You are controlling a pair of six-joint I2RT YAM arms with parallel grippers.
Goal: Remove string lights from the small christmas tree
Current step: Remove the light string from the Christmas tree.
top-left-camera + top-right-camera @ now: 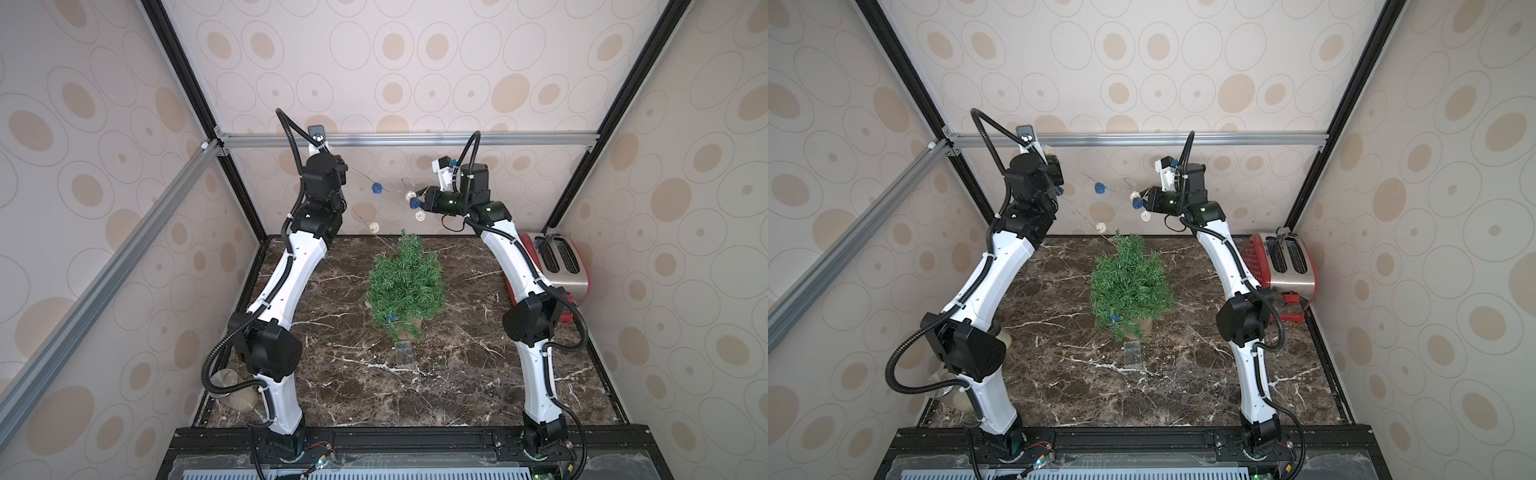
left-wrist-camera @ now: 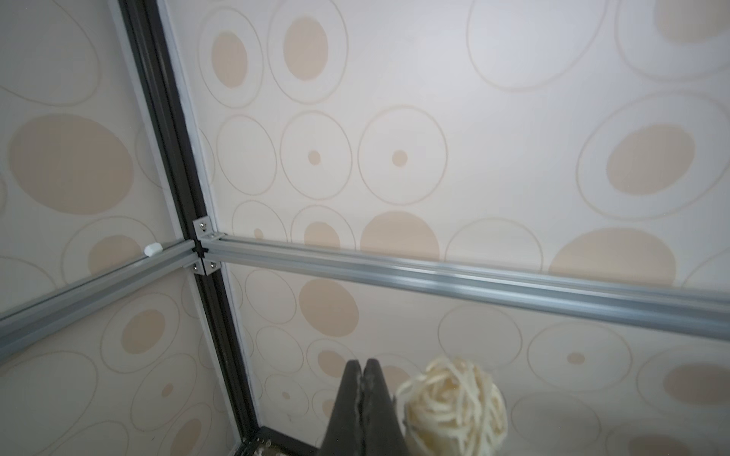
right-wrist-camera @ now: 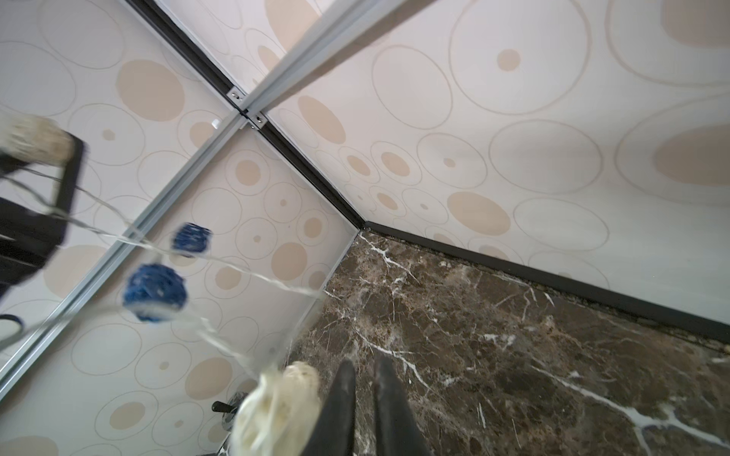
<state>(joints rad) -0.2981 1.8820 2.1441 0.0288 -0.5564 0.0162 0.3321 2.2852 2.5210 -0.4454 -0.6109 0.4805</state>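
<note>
The small christmas tree stands upright mid-table in its tan pot. The string lights hang in the air above and behind it, strung between my two raised grippers, with blue and cream balls along the wire. One strand with a cream ball runs down to the treetop, and a blue ball sits low in the branches. The clear battery box lies in front of the pot. My left gripper is shut on the wire, a cream ball right beside it. My right gripper is slightly open, with a cream ball beside one finger.
A red and steel toaster stands at the back right, behind the right arm. A glass item and a beige stone lie at the front left by the left arm's base. An aluminium rail crosses the back wall near both grippers.
</note>
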